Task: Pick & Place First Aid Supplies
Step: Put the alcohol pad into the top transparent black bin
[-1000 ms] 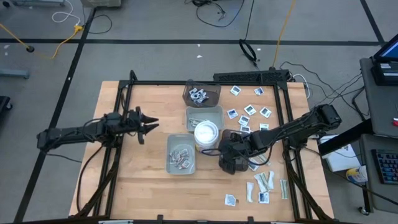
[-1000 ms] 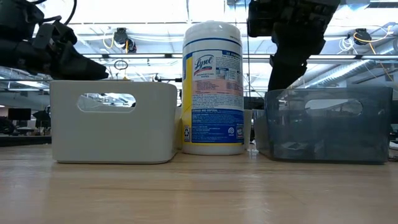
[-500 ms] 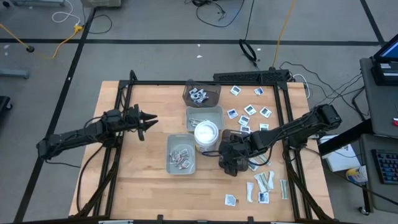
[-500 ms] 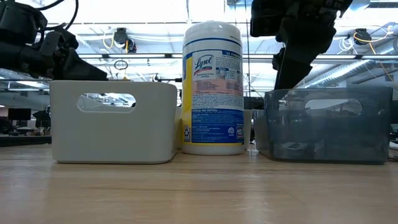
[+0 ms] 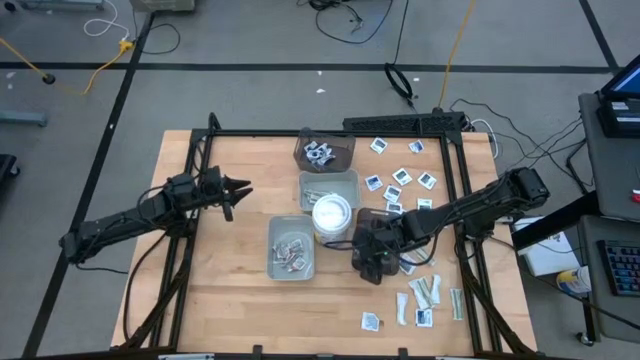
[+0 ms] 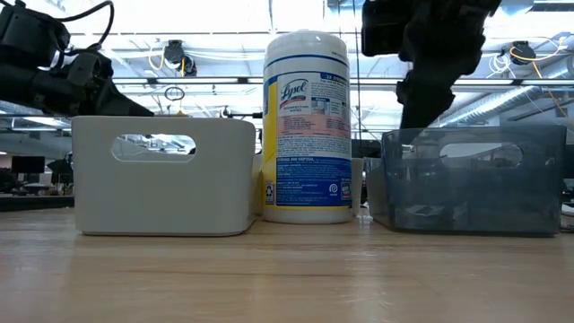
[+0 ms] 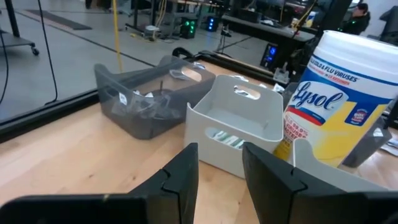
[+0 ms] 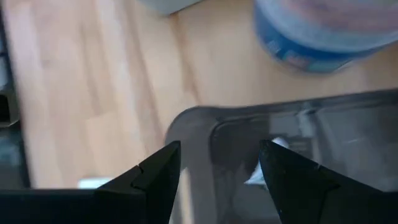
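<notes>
Wooden worktop (image 5: 230,270), sorting partly done by my judgement.

High view: right pincer (image 5: 372,262) hangs over a dark tray (image 5: 376,222) just beside the white tub (image 5: 332,212). Beyond it, toward the right arm's base, many loose packets (image 5: 400,178) lie on the worktop; on its near side, loose strips (image 5: 425,291) and a few more packets. These remain to be moved. Left pincer (image 5: 236,188) waits well apart from all trays. Between the two pincers: a grey tray (image 5: 291,246) holding several pale items, a second grey tray (image 5: 328,184) with a few pale items, and a far dark tray (image 5: 322,151) with a small heap of packets.

Low view: one grey tray, the tub and one dark tray in a row; the right arm's dark bulk sits above the dark tray. Contents cannot be made out.

Left wrist view: left pincer part open, holding nothing. Ahead of it, pale strips lie in the grey tray; small packets lie in the dark tray beyond.

Right wrist view: right pincer half open, nothing between its fingers (image 8: 155,177). Directly below it the dark tray's corner, with one white packet (image 8: 267,163) inside.
</notes>
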Controlling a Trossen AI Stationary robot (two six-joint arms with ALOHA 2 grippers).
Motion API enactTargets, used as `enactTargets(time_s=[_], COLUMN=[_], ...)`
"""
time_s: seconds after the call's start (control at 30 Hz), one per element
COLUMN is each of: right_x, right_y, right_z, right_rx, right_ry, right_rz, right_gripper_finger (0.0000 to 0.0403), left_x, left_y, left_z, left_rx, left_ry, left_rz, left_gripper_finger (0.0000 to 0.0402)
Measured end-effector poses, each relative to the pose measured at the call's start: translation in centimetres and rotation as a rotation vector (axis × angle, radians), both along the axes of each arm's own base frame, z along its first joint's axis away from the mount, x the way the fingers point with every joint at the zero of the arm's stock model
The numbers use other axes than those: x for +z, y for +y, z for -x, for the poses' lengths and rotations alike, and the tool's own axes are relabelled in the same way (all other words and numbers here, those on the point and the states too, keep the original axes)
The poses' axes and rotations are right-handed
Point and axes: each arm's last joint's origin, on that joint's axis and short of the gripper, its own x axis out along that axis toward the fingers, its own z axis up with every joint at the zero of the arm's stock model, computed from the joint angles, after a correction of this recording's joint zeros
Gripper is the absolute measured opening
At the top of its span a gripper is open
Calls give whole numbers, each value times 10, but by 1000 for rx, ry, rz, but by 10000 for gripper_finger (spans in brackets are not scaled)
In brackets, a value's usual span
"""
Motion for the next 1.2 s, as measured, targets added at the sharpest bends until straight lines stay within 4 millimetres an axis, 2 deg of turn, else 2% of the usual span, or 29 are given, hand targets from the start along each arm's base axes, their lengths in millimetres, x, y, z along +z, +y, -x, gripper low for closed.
enactTargets(time_s=[0.27, 0.67, 0.83, 1.07, 1.2], right_x=[12, 60, 74, 63, 59], right_y=[-3, -17, -19, 16, 41], right_z=[11, 46, 68, 80, 77], right_rx=[46, -33, -82, -198, -270], right_ry=[54, -44, -38, 117, 192], right_rz=[-127, -193, -237, -311, -360], right_gripper_finger=[210, 210, 210, 210, 210], left_x=[0, 0, 0, 0, 0], left_y=[0, 0, 0, 0, 0], left_z=[0, 0, 0, 0, 0], left_rx=[7, 15, 15, 15, 15], left_ry=[0, -2, -1, -1, -4], left_rz=[0, -1, 0, -1, -2], left_gripper_finger=[129, 129, 129, 129, 129])
